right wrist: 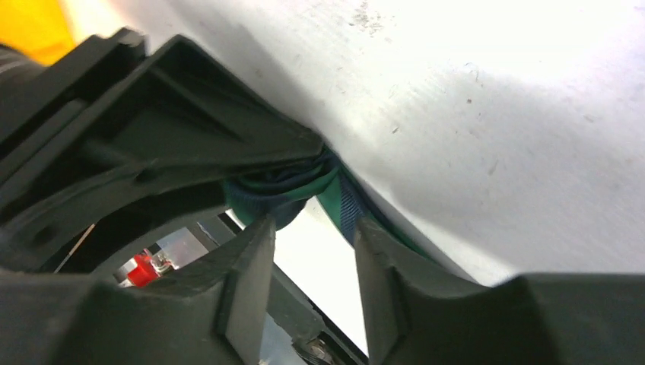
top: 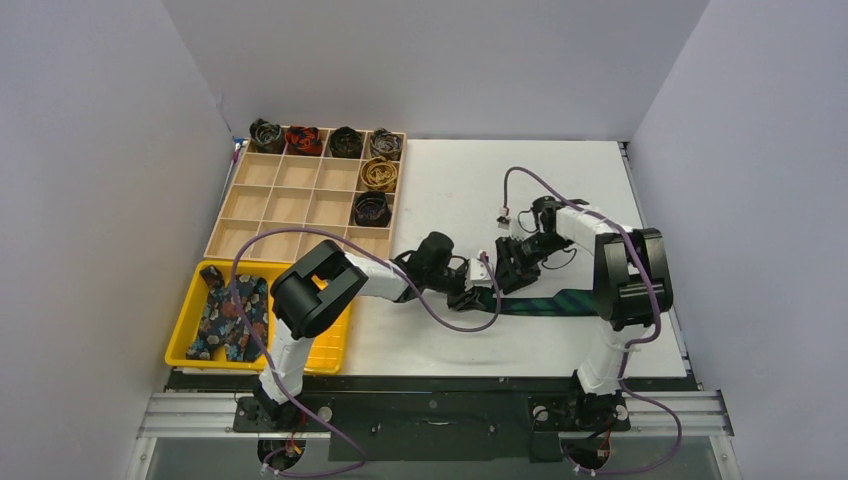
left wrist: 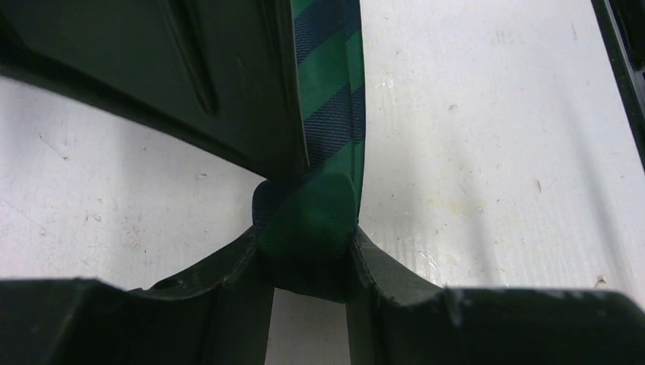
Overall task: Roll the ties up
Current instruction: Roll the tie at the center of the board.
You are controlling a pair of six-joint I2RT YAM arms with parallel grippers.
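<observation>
Rolling step, mid-table: left gripper (left wrist: pixel 304 262) pinches the small coiled end of the plaid tie (top: pixel 555 301), tail lying flat toward 3 o'clock. Right gripper (right wrist: pixel 310 236) has its fingers apart just beside the coil. Next, I reckon: regrab and turn another wrap, keeping it tight.

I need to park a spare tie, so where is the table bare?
Bare: the table at the back, right of the organizer, and its front strip before the plaid tie. Crowded: around that tie mid-table, and the yellow tray.
</observation>
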